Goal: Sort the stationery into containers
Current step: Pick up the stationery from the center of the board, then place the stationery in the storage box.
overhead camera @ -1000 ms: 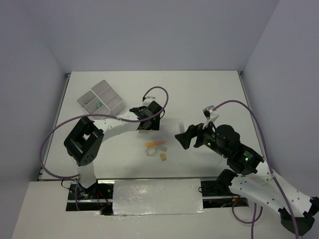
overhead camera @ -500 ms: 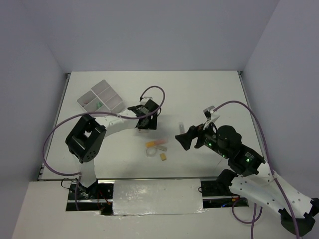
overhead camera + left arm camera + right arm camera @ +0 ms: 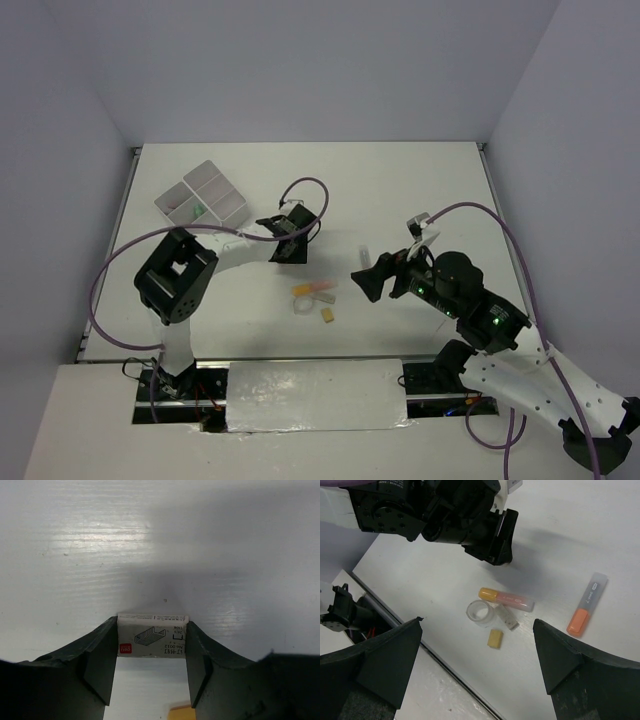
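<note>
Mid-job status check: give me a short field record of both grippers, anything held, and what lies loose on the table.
Left gripper: closed on a small white cardboard staple box
Right gripper: open, empty
Loose items: pink marker with orange cap, clear tape ring, tan eraser, clear marker with orange cap
White plastic tray block: far left, away from both grippers

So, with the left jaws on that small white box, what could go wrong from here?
The staple box sits only at the tips of the left jaws, so it may slip or twist on the way to the trays. The right jaws hang open close to the tape ring, eraser and marker; a low move could scatter them.
</note>
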Controlling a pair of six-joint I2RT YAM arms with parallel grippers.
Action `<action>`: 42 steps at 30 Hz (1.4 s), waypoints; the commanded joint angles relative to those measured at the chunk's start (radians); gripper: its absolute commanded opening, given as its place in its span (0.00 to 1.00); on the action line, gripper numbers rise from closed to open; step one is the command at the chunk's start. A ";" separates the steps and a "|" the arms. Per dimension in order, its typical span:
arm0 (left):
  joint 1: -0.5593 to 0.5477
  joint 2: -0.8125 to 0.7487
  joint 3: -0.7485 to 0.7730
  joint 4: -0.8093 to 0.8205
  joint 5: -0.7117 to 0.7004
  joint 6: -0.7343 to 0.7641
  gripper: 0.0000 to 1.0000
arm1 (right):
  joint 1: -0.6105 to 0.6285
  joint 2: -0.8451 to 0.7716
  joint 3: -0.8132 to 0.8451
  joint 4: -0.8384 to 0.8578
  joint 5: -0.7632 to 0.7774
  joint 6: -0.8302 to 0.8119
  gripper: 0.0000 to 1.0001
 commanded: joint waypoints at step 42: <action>0.452 -0.288 -0.007 -0.200 -0.503 -0.316 0.18 | -0.004 0.004 -0.017 0.055 -0.077 -0.020 0.99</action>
